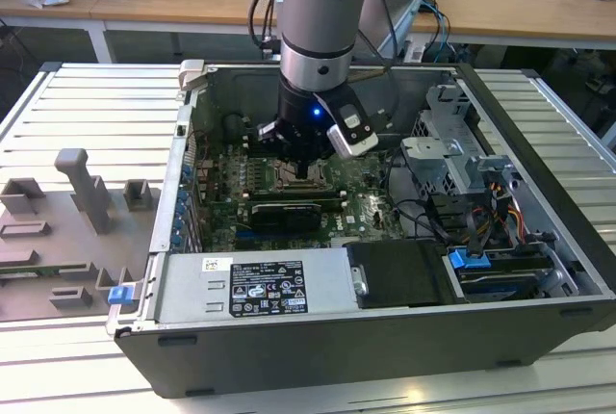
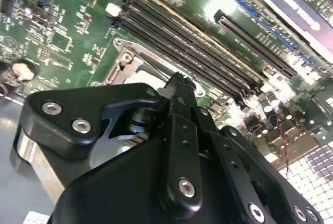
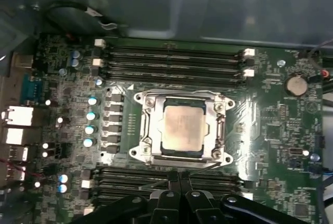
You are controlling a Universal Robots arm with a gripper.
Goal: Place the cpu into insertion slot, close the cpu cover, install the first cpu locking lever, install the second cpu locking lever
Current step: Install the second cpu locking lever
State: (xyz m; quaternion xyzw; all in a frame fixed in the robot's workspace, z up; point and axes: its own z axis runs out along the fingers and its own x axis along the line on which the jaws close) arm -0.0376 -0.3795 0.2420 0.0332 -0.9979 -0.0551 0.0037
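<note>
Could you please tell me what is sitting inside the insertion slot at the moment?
In the first wrist view, the cpu lies inside the insertion slot, framed by the closed cpu cover. The socket contacts beneath are hidden.

The gripper (image 1: 306, 175) hangs low inside the open computer case (image 1: 539, 135), just above the insertion slot (image 3: 182, 128). Memory slots (image 3: 171, 57) flank the socket on two sides. An expansion card (image 1: 286, 215) stands just beside it toward the case's front wall, the drive cage (image 1: 452, 144) at the exterior view's right.
</note>
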